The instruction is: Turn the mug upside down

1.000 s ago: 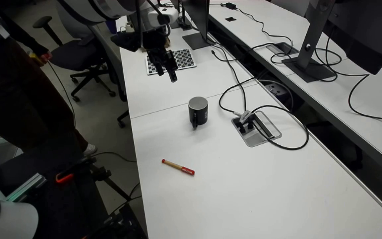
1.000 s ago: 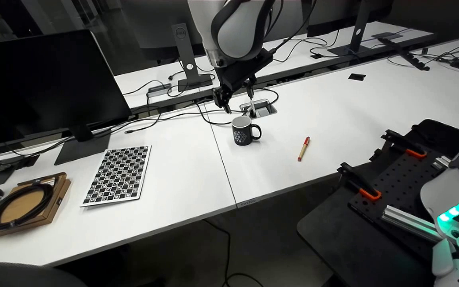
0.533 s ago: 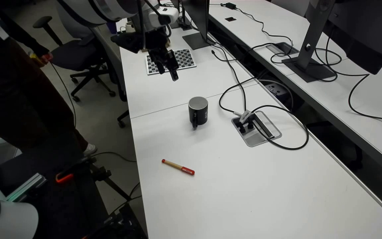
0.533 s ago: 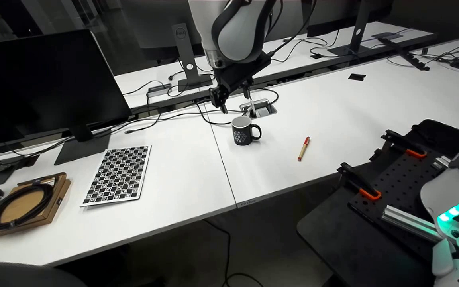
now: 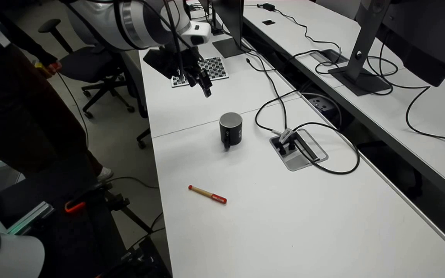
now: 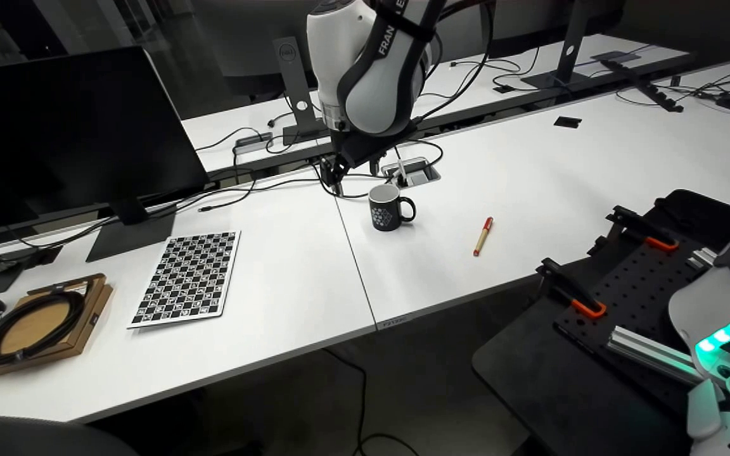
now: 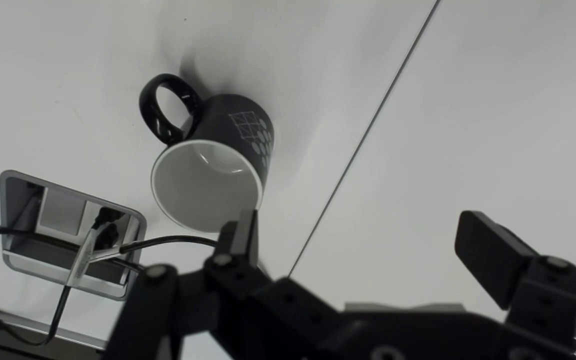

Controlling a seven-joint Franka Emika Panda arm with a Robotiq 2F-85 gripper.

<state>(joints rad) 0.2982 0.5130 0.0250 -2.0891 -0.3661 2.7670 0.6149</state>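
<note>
1. One black mug (image 6: 385, 214) with a pale interior and a light pattern stands upright, mouth up, on the white desk (image 5: 303, 216), just beside the seam (image 7: 364, 138) between two desktops.
2. Its loop handle (image 6: 412, 209) points toward the side where a red-and-tan pen (image 5: 207, 194) lies, well apart from the mug.
3. Above the desk, near the mug, hangs the tilted Robotiq gripper (image 7: 360, 235); its two fingers (image 7: 490, 255) are spread wide, with white desk showing between them.
4. In the wrist view, one fingertip overlaps the sight of the mug's rim; in both exterior views, gripper and mug are separate.
5. A recessed power outlet (image 7: 63, 210), with a black cable (image 7: 175, 238) running from it, sits near the mug.
6. Across the seam lies a ChArUco board (image 6: 187, 278); a monitor (image 6: 73, 133) stands near it, and a coiled black cable (image 6: 78, 310) rests on a cardboard box (image 6: 34, 326).
7. A person (image 5: 33, 104) stands beside the desk in an exterior view.
</note>
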